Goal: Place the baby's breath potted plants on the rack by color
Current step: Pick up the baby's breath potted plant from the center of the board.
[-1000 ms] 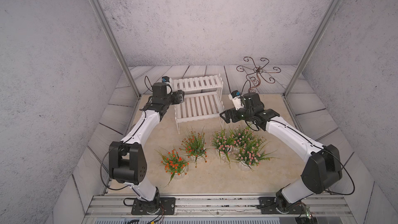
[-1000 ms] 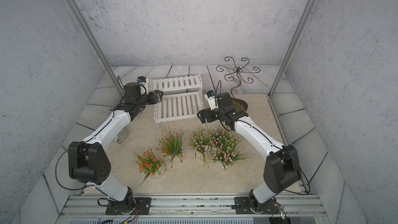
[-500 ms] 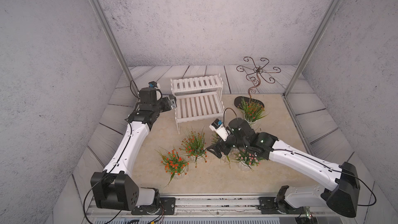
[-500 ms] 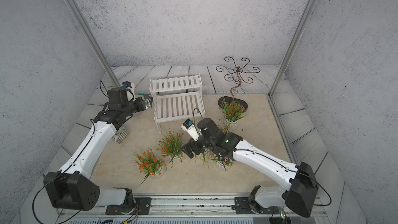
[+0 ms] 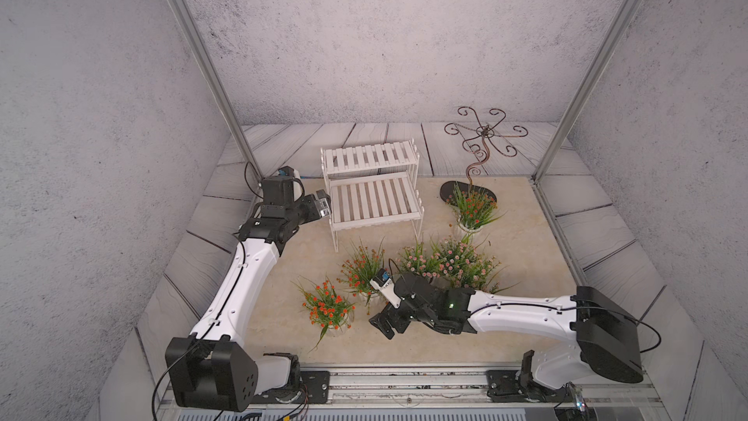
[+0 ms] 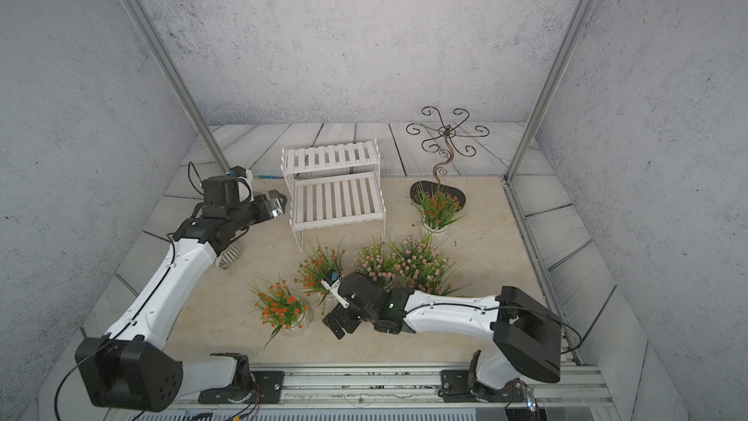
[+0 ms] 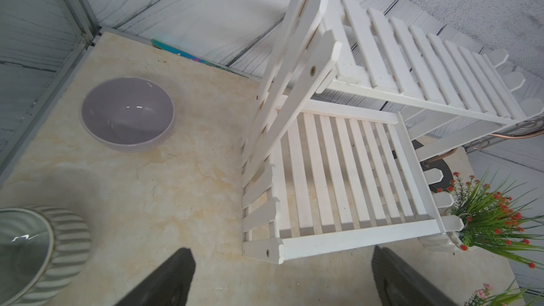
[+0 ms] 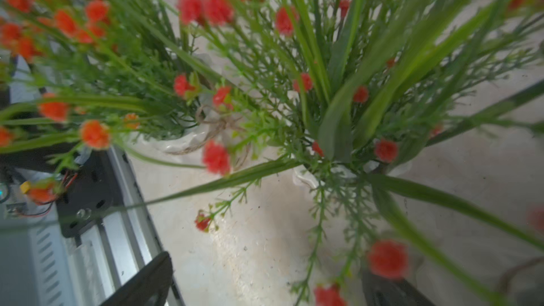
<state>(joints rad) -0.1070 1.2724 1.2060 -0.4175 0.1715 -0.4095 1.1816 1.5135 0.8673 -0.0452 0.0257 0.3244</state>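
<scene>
1. Three orange-red plants stand on the table point(image 5: 299, 253), none of them on the rack point(image 5: 372, 196). The nearest orange-red plant point(image 5: 328, 309) is close to the front rail. The second orange-red plant point(image 5: 363, 268) is just behind it. The third orange-red plant point(image 5: 471, 208) stands well apart at the foot of the metal stand point(image 5: 481, 143), its leaves overlapping the stand's dark oval base.
2. The pink plants point(image 5: 453, 259) huddle between the second and third orange-red ones, foliage touching. The right arm lies across their near side, so I cannot count the pots.
3. The rack stands upright toward the back of the table, its lower tier in front of the upper, as both top views show.
4. The left gripper point(image 5: 324, 206) hovers just beside the rack's left end, about level with the lower tier. In the left wrist view its fingers point(image 7: 176, 275) stand wide apart, released, with the rack's corner ahead of them.
5. The right gripper point(image 5: 384, 324) sits low over the table, in front of the second orange-red plant and just beside the nearest one. Its jaws are spread and grasp nothing. Blurred blooms and leaves fill the right wrist view.
6. The lilac bowl point(image 7: 126, 113) and the grey ribbed pot point(image 7: 44, 245) sit apart on the table, left of the rack.
</scene>
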